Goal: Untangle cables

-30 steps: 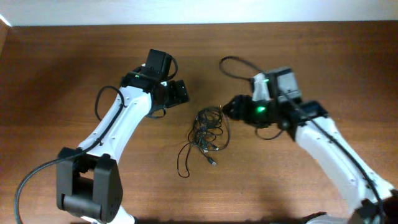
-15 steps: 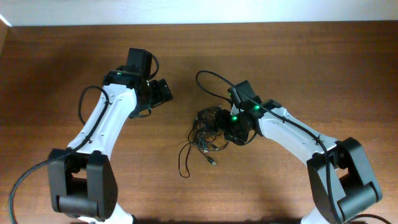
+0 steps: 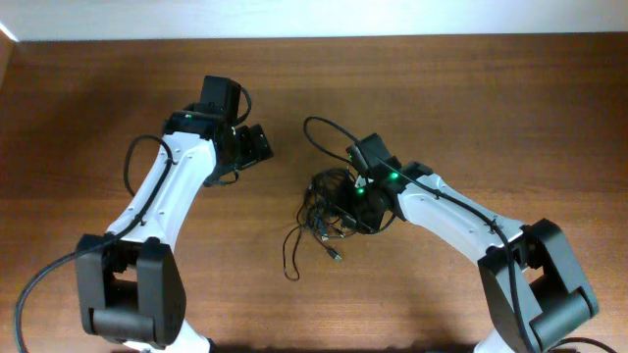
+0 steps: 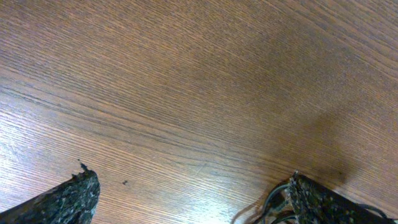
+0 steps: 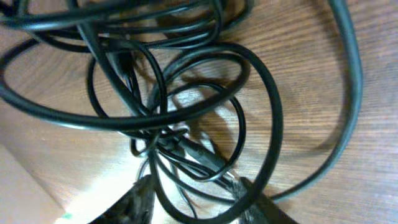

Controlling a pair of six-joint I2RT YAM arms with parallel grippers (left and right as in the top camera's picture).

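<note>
The cables [image 3: 316,224] are a tangled bunch of thin black cords at the middle of the wooden table, with one loose strand trailing down-left. My right gripper [image 3: 353,209] is down on the right side of the bunch. In the right wrist view its fingers [image 5: 196,202] are apart, with several looped strands of the cables [image 5: 186,112] lying between and in front of them. My left gripper [image 3: 257,145] is up-left of the bunch and apart from it. In the left wrist view it [image 4: 186,193] is open over bare wood.
A thicker black cable wired to the right arm [image 3: 324,132] loops just above the bunch. The table's far edge meets a pale wall [image 3: 314,18] along the top.
My right arm has swung in from the right and lowered its gripper onto the bunch. My left arm drew back to the left a second ago and has stayed still since.
</note>
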